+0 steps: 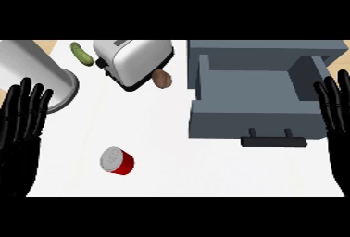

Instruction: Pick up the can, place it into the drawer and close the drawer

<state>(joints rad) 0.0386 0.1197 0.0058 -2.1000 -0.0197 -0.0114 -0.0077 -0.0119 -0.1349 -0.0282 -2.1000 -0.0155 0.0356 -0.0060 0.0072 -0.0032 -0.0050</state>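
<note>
A red can (117, 161) with a silver top stands on the white counter, left of centre and near the front. The grey-blue drawer (240, 124) is pulled open at the right, its inside bare, with a dark handle (273, 141) on its front. My left hand (21, 125) rests open at the left edge, fingers up, well left of the can. At the right edge my right hand (336, 109) rests open too, beside the drawer's right wall. Neither hand touches anything.
A silver toaster (130, 58) lies at the back, with a green cucumber (82, 53) to its left and a brown potato (162, 78) to its right. A large metal cylinder (37, 74) stands at the back left, just above my left hand.
</note>
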